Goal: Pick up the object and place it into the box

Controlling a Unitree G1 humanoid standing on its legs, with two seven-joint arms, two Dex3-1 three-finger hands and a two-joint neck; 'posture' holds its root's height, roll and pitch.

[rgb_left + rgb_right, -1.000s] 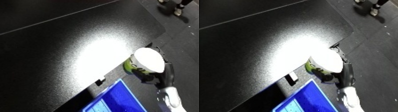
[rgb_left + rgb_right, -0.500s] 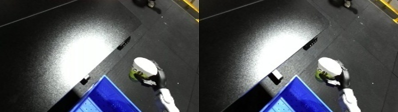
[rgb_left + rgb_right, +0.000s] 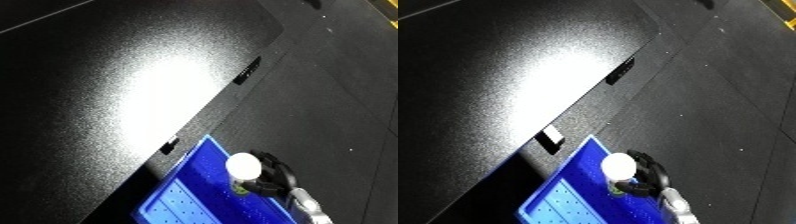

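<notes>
My right hand (image 3: 274, 176) is shut on a round object (image 3: 242, 166) with a white top and a green underside. It holds the object above the blue bin (image 3: 197, 195), near the bin's upper right corner. The bin's floor is perforated and sits beside the black table (image 3: 115, 90). The white and silver right forearm (image 3: 306, 207) comes in from the lower right. My left hand shows in neither view.
The black table fills the upper left, with a bright glare in its middle and its edge running diagonally. Dark floor (image 3: 338, 100) lies to the right. A small white tag (image 3: 551, 135) sits on the table's side near the bin.
The camera has swung, so the table shifted up and left. My right hand has carried the object from beside the table edge over the blue bin.
</notes>
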